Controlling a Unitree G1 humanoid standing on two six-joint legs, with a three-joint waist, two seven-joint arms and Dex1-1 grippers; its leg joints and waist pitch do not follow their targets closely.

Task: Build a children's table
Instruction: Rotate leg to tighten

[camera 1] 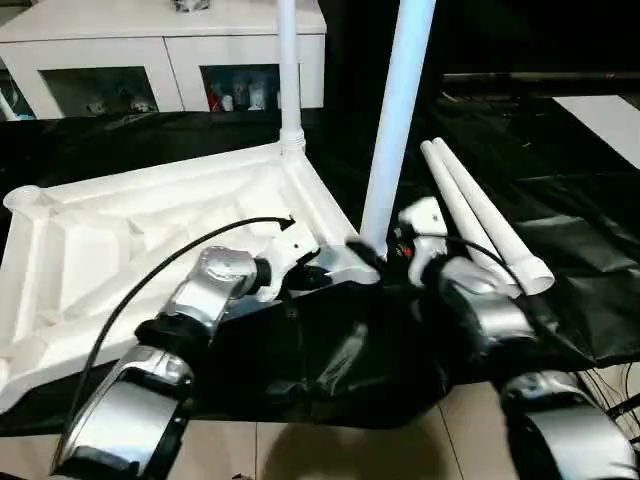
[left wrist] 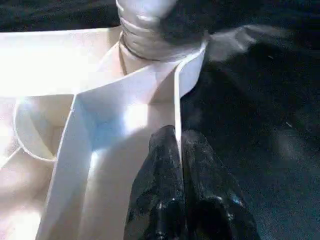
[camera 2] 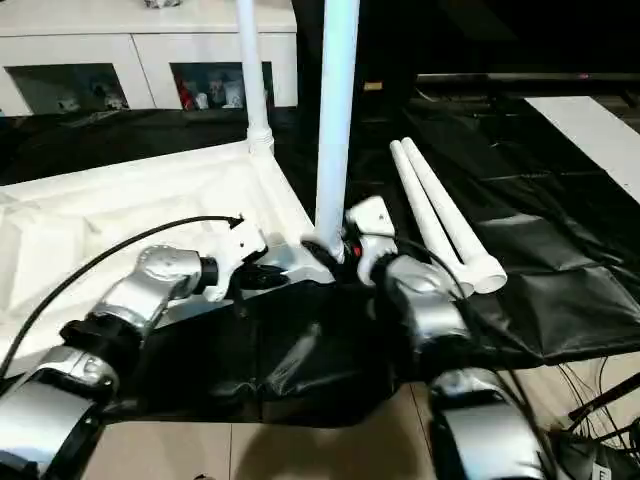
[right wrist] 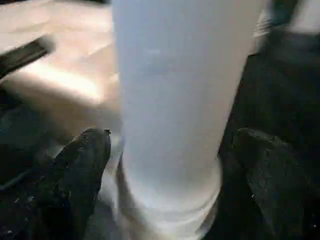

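White plastic is all around my work: the table top (camera 1: 150, 240) lies upside down on the black sheet (camera 1: 560, 230), with one leg (camera 1: 288, 70) standing in the far corner and another leg (camera 1: 398, 120) standing in the near corner. My right gripper (right wrist: 170, 170) is spread wide on both sides of this near leg, not squeezing it. My left gripper (left wrist: 179, 150) is pressed together, pinching the top's thin rim. I think I should hold the top still and check the leg sits straight and deep. Two spare legs (camera 1: 485, 220) lie nearby in my head view, while my wrist views show the socket (left wrist: 150, 45) up close.
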